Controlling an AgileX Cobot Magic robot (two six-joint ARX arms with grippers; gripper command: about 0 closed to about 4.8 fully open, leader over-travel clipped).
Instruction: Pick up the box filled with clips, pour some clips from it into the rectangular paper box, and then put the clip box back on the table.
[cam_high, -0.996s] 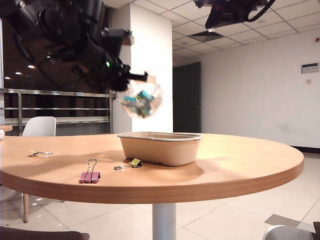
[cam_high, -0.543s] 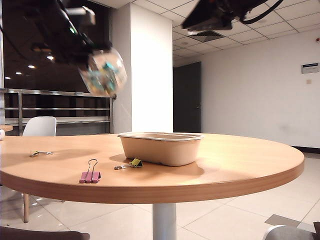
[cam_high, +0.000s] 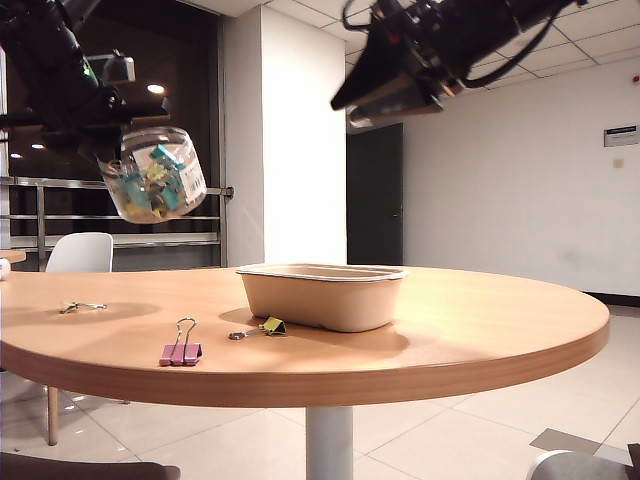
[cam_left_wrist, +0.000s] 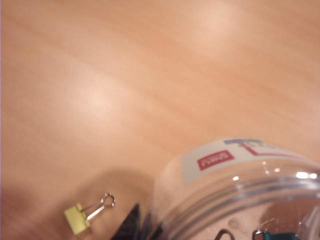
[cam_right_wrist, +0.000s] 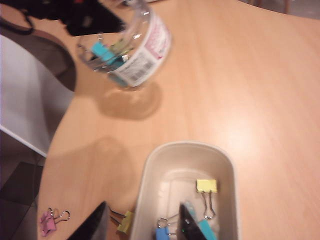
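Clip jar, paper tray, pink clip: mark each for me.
Clip jar (cam_high: 152, 173), exterior view, clear side wall.
Paper tray (cam_high: 320, 299), exterior view, front wall.
Pink clip (cam_high: 179, 352), exterior view, pink body.

The clear box filled with clips (cam_high: 152, 172) hangs tilted above the table (cam_high: 480, 320), at ten o'clock from the rectangular paper box (cam_high: 322, 295). That beige tray sits upright near the table's middle, holding yellow and blue clips (cam_right_wrist: 206, 186).

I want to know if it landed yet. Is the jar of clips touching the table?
Apart. The exterior view shows the clip jar hanging in the left hand, with open air between it and the table.
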